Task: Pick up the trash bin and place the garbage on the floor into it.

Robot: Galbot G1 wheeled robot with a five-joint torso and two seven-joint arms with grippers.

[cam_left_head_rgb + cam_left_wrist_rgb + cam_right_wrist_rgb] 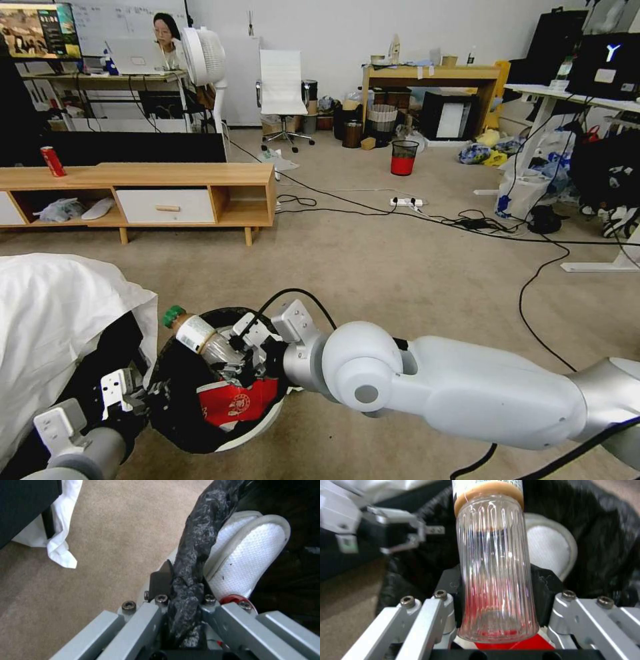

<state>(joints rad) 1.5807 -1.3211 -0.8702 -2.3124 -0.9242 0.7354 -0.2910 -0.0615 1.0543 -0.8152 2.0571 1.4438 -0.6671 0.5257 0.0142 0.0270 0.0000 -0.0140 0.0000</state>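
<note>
Right gripper [230, 353] is clamped on the clear green-capped bottle [197, 333], gripping the ribbed body near its base, with the capped end poking up and left past the far-left rim of the trash bin [267, 417]. Left gripper [185, 597] is closed on the bin's near-left rim, pinching the bunched black bag liner [200, 537], and appears to hold the bin just above the beige carpet [400, 280]. Red-and-white wrapper [233, 403] already lies inside. Risks as I read them: release now and the bottle may tip over the rim, since its cap end overhangs; smooth ribbed plastic could also slip in the jaws. Left grip is mostly on liner, so the bin could sag or twist free.
</note>
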